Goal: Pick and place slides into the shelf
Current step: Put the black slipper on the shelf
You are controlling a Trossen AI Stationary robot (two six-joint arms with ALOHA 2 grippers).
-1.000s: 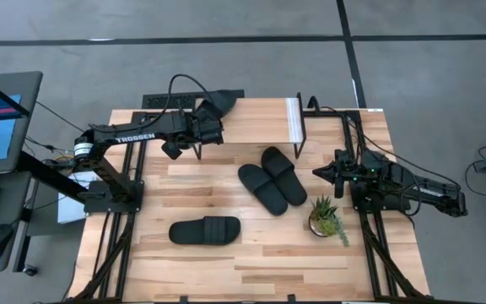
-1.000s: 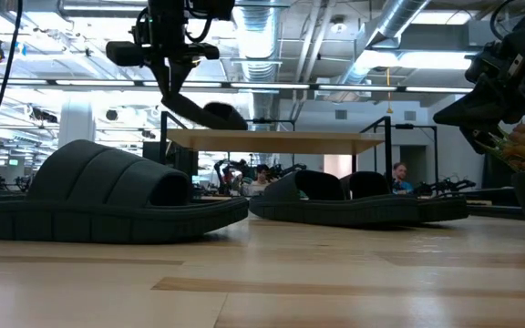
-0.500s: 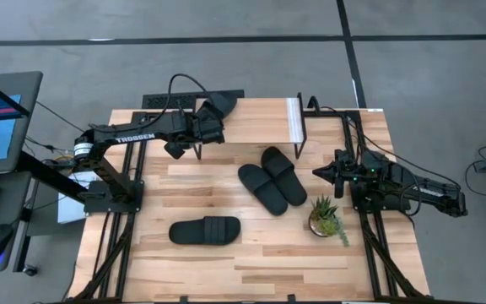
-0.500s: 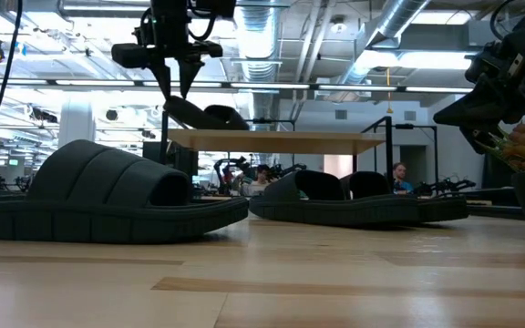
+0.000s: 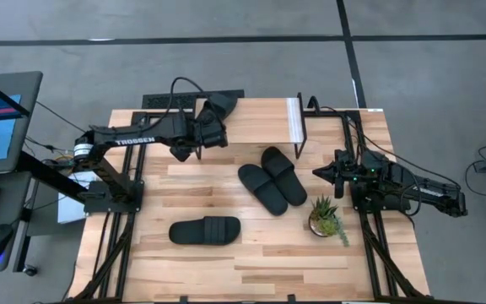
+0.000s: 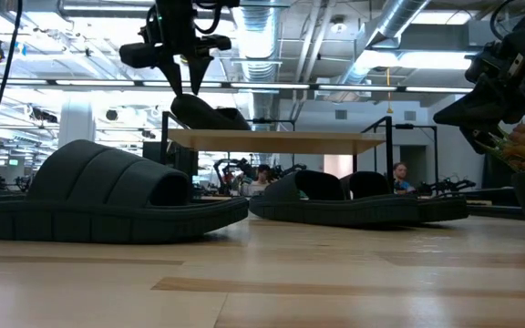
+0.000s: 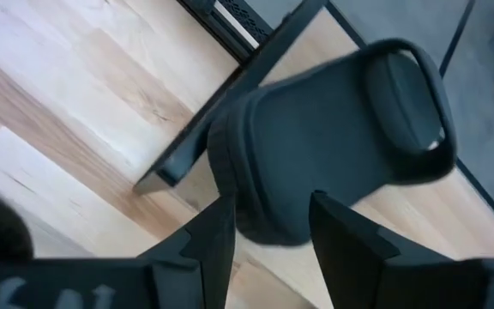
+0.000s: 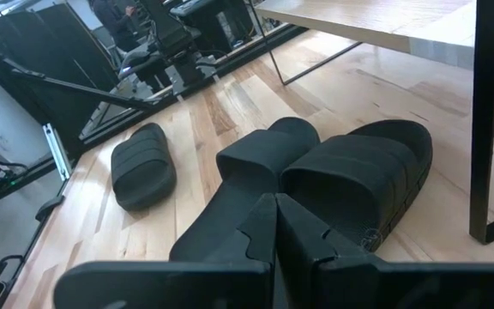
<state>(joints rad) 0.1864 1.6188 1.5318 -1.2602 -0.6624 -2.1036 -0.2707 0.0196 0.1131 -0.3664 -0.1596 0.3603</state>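
One black slide (image 5: 220, 105) lies on the left end of the shelf (image 5: 260, 120), its sole on the plank and one end over the shelf's black edge bar (image 7: 197, 142). My left gripper (image 6: 190, 89) hangs open just above that end, a finger on either side of it (image 7: 268, 227). Two more slides (image 5: 272, 177) lie side by side in the middle of the table. A further slide (image 5: 205, 230) rests near the front left. My right gripper (image 5: 317, 173) waits shut at the table's right side, pointing at the pair (image 8: 341, 180).
A small potted plant (image 5: 326, 217) stands at the right, just in front of my right gripper. The shelf's white strip (image 5: 292, 120) and black legs (image 5: 302, 148) mark its right end. Bare wooden tabletop (image 5: 294, 262) lies along the front.
My left gripper has opened and let go of the slide's end, then drifted a little toward the table's right and tipped slightly. The slide has stayed on the shelf's left end.
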